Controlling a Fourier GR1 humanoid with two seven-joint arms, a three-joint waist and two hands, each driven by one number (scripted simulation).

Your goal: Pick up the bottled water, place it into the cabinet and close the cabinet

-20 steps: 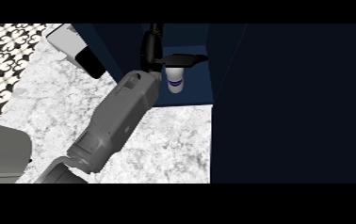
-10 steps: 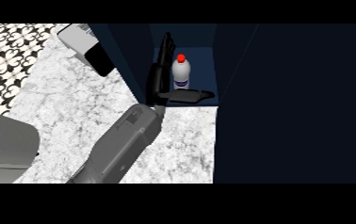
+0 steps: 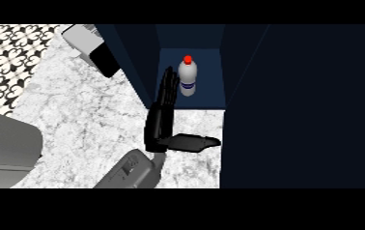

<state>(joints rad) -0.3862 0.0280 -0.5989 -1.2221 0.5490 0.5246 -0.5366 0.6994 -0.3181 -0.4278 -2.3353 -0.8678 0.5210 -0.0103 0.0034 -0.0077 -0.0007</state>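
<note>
Fingers (image 3: pixel 168 86) are stretching out straight, thumb splayed off to the side, so the hand (image 3: pixel 161 122) coming up from the lower edge of the head view is gripping nothing at all. Which hand it is, I cannot tell from this forearm alone; no second hand is showing. The bottled water (image 3: pixel 188 77), white with a red cap and a blue label band, is standing upright inside the dark blue cabinet (image 3: pixel 292 103), just beside those fingertips and apart from them. By my reading the placing step is looking done, and closing the cabinet is what is left. That next move is calling for the hand to clear the opening, find the door and swing it shut without brushing the bottle. The tall dark panel filling the right of the view is probably that door, though I cannot say for sure. Over on the marble counter (image 3: pixel 85 118), a white and black appliance (image 3: pixel 92 48) is sitting near the patterned backsplash (image 3: pixel 21 50), well clear of the work, and nothing is lying across the cabinet's mouth except the hand itself.
</note>
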